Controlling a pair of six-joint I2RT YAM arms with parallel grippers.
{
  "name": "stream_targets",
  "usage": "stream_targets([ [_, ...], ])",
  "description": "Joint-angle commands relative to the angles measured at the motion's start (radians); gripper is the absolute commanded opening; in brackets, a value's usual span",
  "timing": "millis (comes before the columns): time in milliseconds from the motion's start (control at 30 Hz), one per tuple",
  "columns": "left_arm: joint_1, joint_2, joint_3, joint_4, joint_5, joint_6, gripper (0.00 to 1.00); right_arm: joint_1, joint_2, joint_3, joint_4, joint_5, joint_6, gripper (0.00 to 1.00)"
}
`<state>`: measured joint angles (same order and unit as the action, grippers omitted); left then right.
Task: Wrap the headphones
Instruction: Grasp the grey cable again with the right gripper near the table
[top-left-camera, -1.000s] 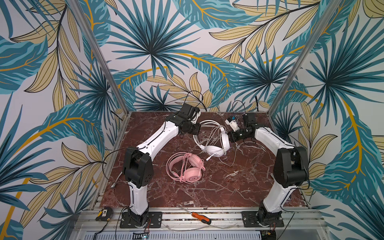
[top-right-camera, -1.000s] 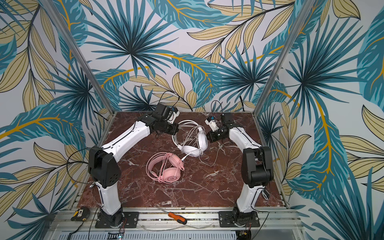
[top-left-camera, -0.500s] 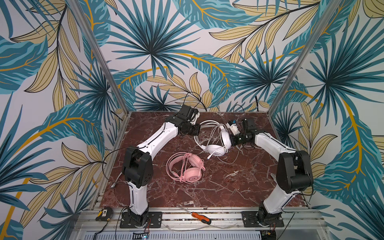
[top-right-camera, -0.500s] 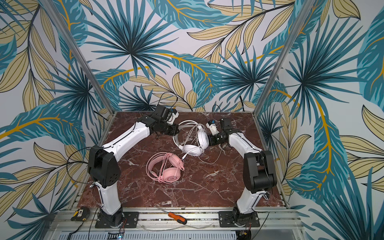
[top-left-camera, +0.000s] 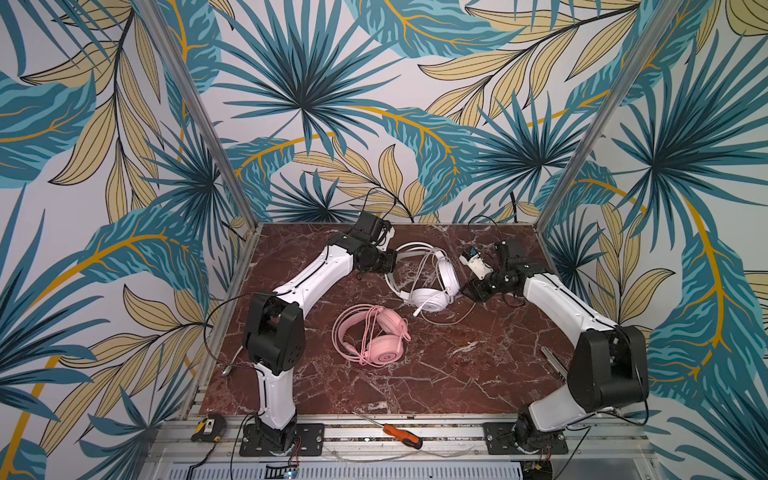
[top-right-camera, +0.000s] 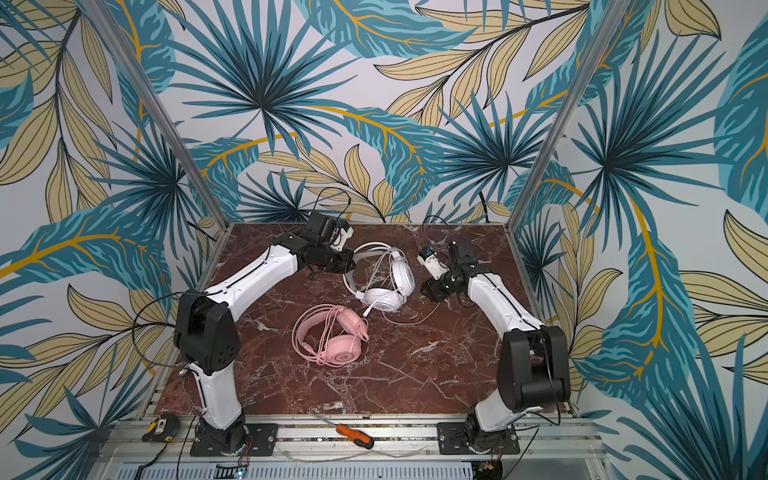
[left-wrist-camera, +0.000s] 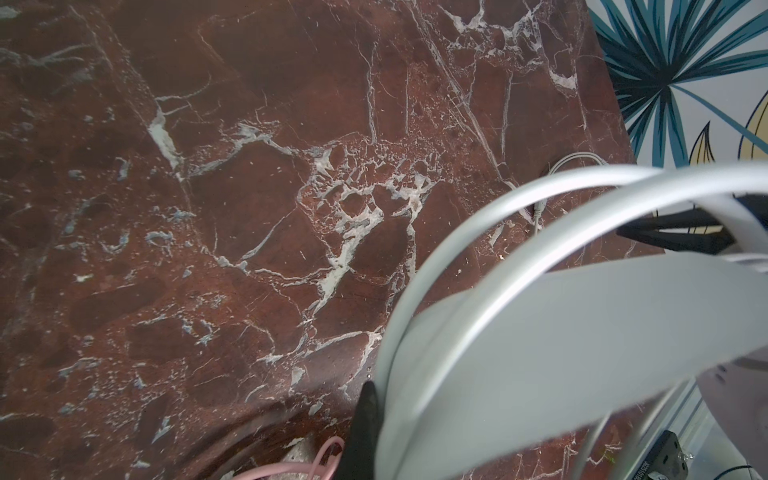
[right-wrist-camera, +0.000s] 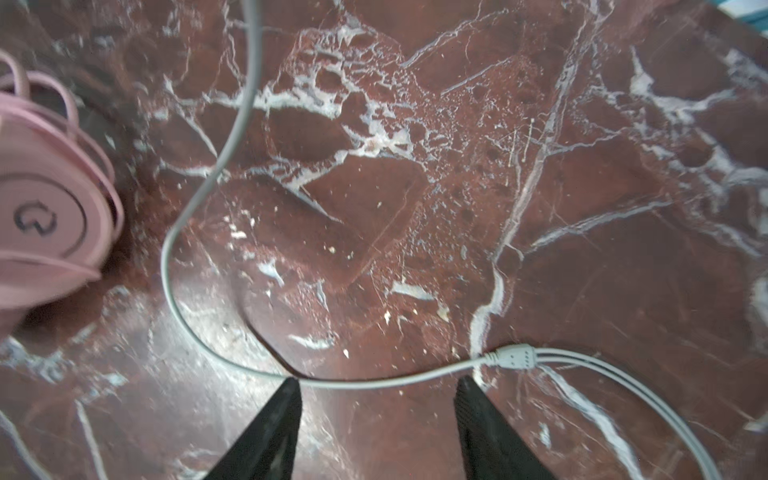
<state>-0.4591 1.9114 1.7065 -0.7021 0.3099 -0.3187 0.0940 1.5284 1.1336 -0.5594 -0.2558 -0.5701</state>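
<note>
The white headphones (top-left-camera: 428, 286) (top-right-camera: 386, 286) lie at the back middle of the marble table in both top views, cable wound over the earcups. My left gripper (top-left-camera: 390, 262) is shut on the white headband (left-wrist-camera: 582, 324); one black finger (left-wrist-camera: 365, 415) shows beside the band, the other is hidden. My right gripper (top-left-camera: 469, 293) (right-wrist-camera: 376, 388) stands open and empty just right of the white earcup. The loose white cable (right-wrist-camera: 199, 332) and its splitter (right-wrist-camera: 513, 357) lie on the table just past the fingertips. The pink headphones (top-left-camera: 374, 336) (right-wrist-camera: 41, 216) lie in front with their cable wrapped round them.
An orange-handled screwdriver (top-left-camera: 401, 434) and a tape measure (top-left-camera: 208, 428) rest on the front metal rail. A loop of white cable (top-left-camera: 453, 320) trails on the marble in front of the white headset. Leaf-patterned walls close in the back and both sides.
My right gripper has gone from shut to open and dropped lower toward the table beside the white earcup. The left arm and both headsets have stayed put.
</note>
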Motion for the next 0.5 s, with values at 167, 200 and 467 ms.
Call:
stream_targets([
  [167, 0.041, -0.04, 0.005, 0.049, 0.082, -0.084, 0.0, -0.002, 0.031, -0.057, -0.118, 0.209, -0.451, 0.61],
  [200, 0.042, -0.04, 0.004, 0.049, 0.084, -0.084, 0.0, -0.002, 0.054, -0.048, -0.132, 0.228, -0.471, 0.61],
  [467, 0.049, -0.046, -0.002, 0.039, 0.088, -0.085, 0.0, -0.004, 0.242, 0.062, -0.116, 0.308, -0.572, 0.61],
])
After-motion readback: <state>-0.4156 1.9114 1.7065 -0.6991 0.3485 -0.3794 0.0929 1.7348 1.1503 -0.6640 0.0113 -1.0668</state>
